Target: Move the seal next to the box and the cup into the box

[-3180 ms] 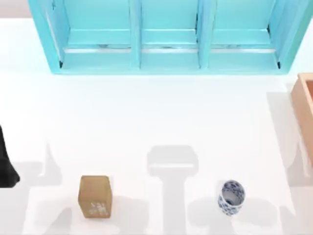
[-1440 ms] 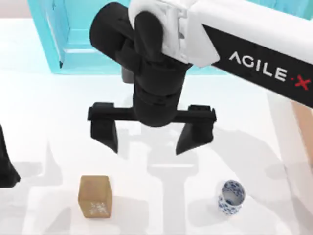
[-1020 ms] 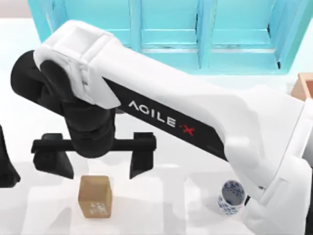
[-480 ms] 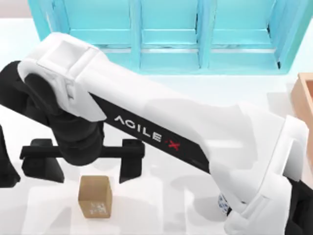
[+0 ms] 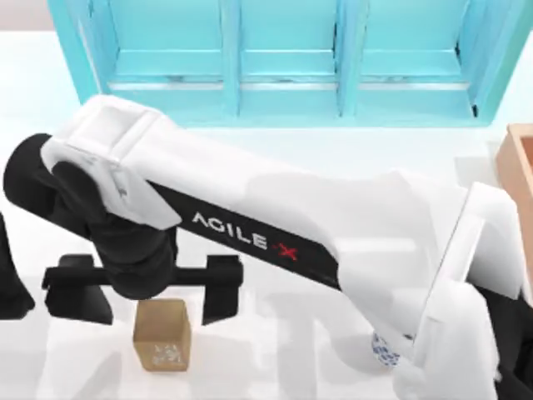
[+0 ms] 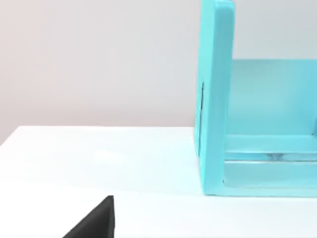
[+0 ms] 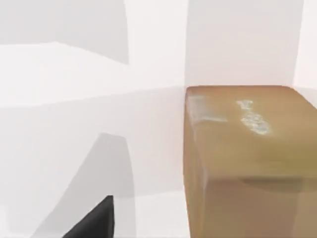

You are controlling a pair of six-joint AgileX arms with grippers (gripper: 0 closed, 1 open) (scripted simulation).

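Note:
The seal (image 5: 161, 340), a tan wooden block with whitish markings, stands near the table's front left. My right gripper (image 5: 150, 308) hangs open just above its far end, one black finger on each side and neither touching it. In the right wrist view the seal (image 7: 247, 158) looms close, with one fingertip (image 7: 94, 220) beside it. A sliver of the blue-and-white cup (image 5: 381, 350) peeks out from under my right arm at the front right. The tan box (image 5: 521, 162) sits at the right edge. My left gripper (image 5: 8, 283) is parked at the left edge.
A turquoise shelf cabinet (image 5: 283, 58) spans the back of the table, and its side wall (image 6: 215, 99) appears in the left wrist view. My right arm stretches across the middle of the table from right to left.
My right arm swung in from the right, swept leftward and came down over the seal. It now covers most of the cup. The seal and my left arm have not moved.

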